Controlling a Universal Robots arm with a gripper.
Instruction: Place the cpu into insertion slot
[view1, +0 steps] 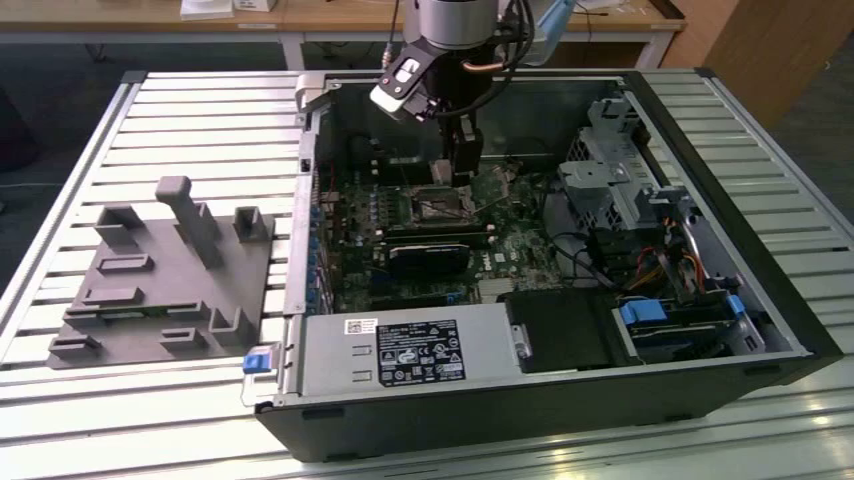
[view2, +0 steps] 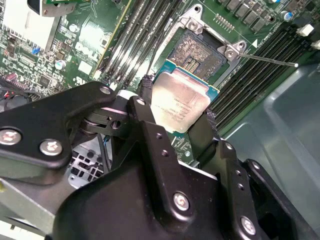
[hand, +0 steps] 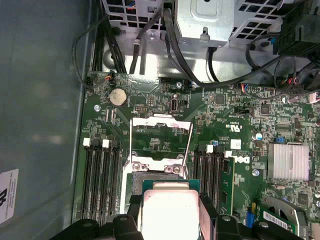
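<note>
My gripper (view2: 179, 107) is shut on the cpu (view2: 182, 102), a flat square chip with a dull silver top, pinched by two opposite edges between the black fingers (view2: 146, 90). In the second wrist view the cpu hangs just beside and above the insertion slot (view2: 200, 52), whose dark centre is exposed; its thin wire lever (view2: 267, 60) sticks out to one side. The first wrist view has the cpu (hand: 169, 210) in front of the insertion slot (hand: 142, 180), with the silver load plate (hand: 161, 135) swung open. In the exterior view the gripper (view1: 458, 172) reaches down into the computer case over the insertion slot (view1: 437, 207).
Long black memory slots (view2: 135, 40) flank the socket on both sides. A black rectangular module (view1: 430, 255) lies just nearer than the socket, a power supply (view1: 400, 350) in front of it. Drive cage and cables (view1: 614, 190) fill the case's right. A grey fixture (view1: 154, 270) stands on the table.
</note>
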